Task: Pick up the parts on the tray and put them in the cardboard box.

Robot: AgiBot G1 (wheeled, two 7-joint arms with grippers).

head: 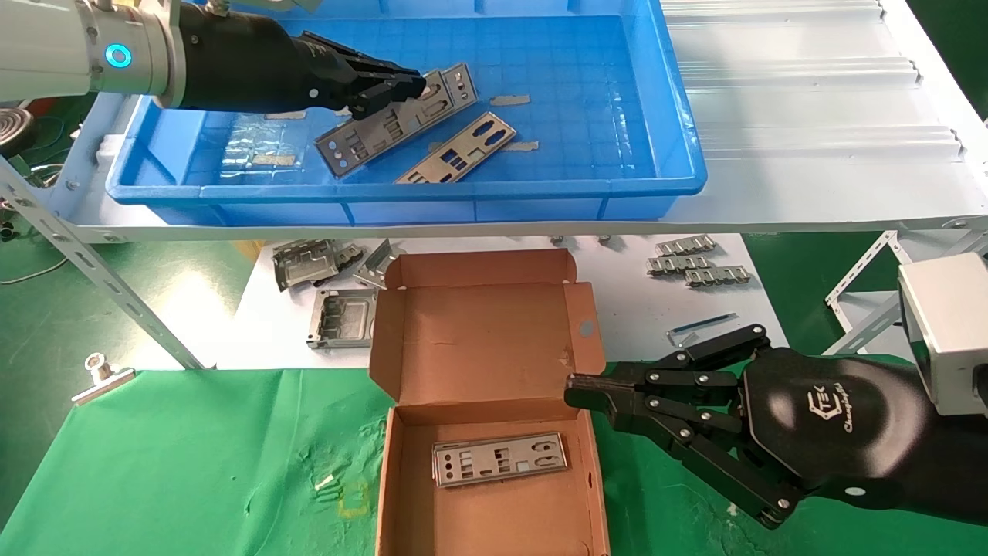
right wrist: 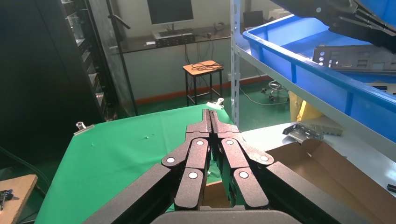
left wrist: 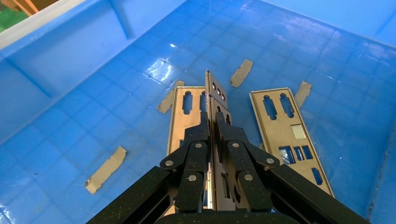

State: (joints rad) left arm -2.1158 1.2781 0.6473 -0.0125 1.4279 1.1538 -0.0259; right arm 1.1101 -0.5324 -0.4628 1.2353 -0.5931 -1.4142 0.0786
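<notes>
Now our left claw (head: pixel 413 83) pinches part (head: pixel 386 123) edge-on at tray (head: pixel 679 139) middle; we lift straight, keep grip firm, carry to cardboard box (head: pixel 494 494). Right claw (head: pixel 575 390) closed, empty, beside box.

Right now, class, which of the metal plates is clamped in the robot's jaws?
The plate at the tray's middle, pinched edge-on by the left gripper. Another lies flat beside it; a third lies in the cardboard box.
</notes>
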